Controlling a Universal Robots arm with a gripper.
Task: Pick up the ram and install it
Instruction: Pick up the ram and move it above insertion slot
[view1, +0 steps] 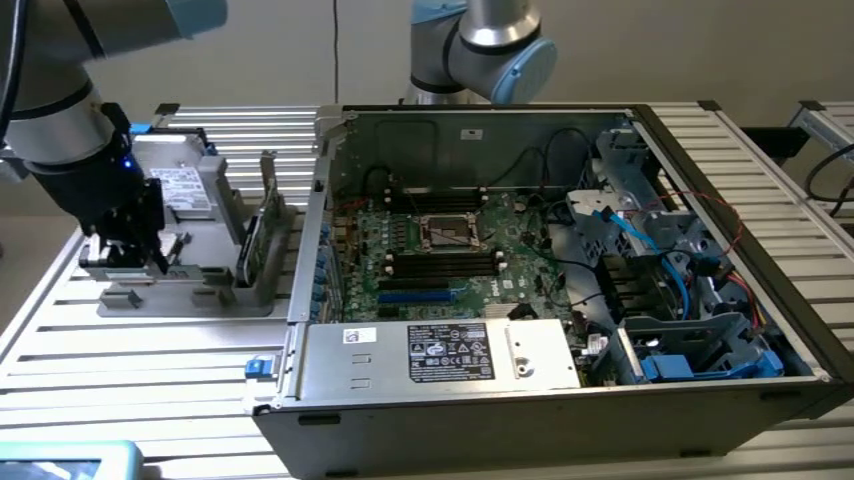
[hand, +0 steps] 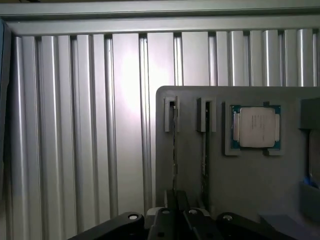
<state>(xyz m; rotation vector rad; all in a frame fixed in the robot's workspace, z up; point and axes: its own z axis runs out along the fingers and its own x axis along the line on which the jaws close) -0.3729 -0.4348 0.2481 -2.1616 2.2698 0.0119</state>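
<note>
Ram (hand: 175, 150), a long, narrow, thin green circuit-board stick, stands on edge between the slotted posts of a flat grey plastic fixture (hand: 250, 190); the fixture lies on the ribbed aluminium table (hand: 75, 130), at the exterior view's left of the open black-and-silver computer case (view1: 534, 400); a second like stick (hand: 205, 150) stands just beside the ram, and a square silver processor chip (hand: 255, 127) sits in its own recess nearby; we see the black robot gripper (hand: 176, 217) low over the fixture, in line with the near end of the ram, its fingers closed, though we cannot tell whether it is clamped on anything; the ram is not yet in the long black memory slots (view1: 441, 262) inside the case; we judge it light and stiff yet fragile, easily cracked by a hard pinch; we would take it across its two flat faces, midway along the free upper edge, clear of the contact edge.
</note>
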